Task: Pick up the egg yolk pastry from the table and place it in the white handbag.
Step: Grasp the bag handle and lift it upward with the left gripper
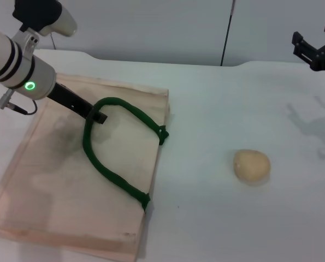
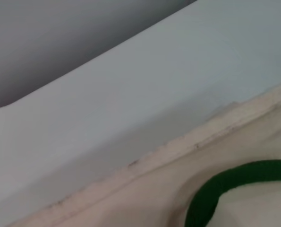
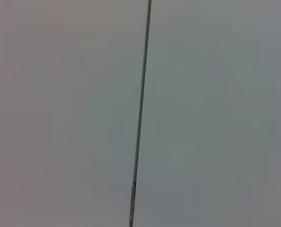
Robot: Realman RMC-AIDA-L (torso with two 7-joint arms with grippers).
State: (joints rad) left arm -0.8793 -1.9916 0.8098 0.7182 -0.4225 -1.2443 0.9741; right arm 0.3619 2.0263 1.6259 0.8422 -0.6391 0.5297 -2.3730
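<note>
The egg yolk pastry, a small pale yellow ball, lies on the white table right of the bag. The white handbag lies flat at the left, cream-peach, with a dark green rope handle looped over it. My left gripper reaches down over the bag and is part open around the handle's upper bend. The left wrist view shows the handbag's edge and a piece of the green handle. My right gripper hangs open at the far right, well above and behind the pastry.
The white table spreads between bag and pastry. A thin dark pole stands behind the table's far edge and also appears as a pole against the grey wall in the right wrist view.
</note>
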